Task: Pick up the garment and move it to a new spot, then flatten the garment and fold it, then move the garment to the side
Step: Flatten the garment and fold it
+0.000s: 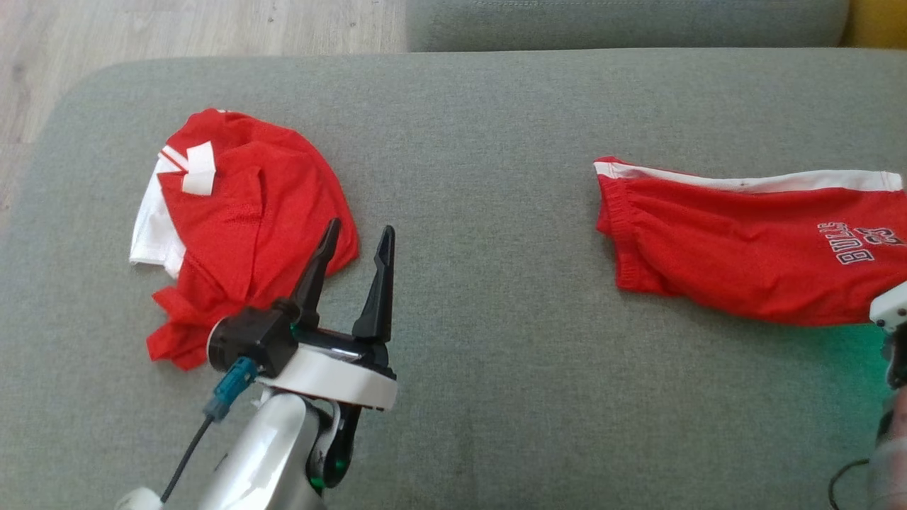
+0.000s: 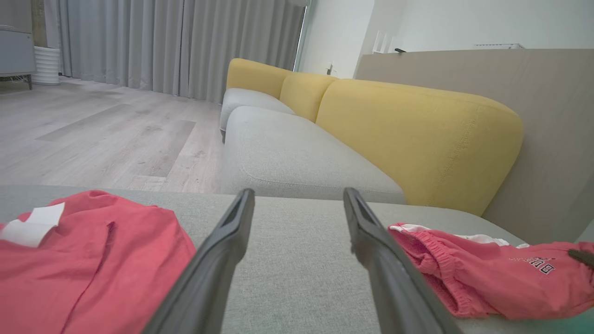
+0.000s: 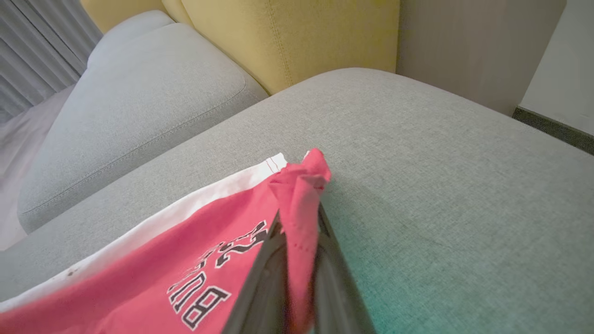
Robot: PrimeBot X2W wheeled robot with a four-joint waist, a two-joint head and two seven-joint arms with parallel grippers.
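Pinching a corner of the shorts [image 1: 737, 241] with my right gripper [image 3: 299, 218] — clenched on cloth; their long axis runs leftward from it over the cushion [image 1: 482, 319]; left gripper [image 1: 359, 228], spread empty, hovers by the jersey [image 1: 255, 205] — farther off.

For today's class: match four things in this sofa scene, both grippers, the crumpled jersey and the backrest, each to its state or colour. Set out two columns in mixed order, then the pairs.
Column one:
1. left gripper
2. right gripper
3. crumpled red jersey
4. sofa backrest

Column two:
A. shut on the Bulls shorts
B. yellow
C. jaws open, holding nothing
D. bunched up on the grey cushion

Pairs: 1-C, 2-A, 3-D, 4-B
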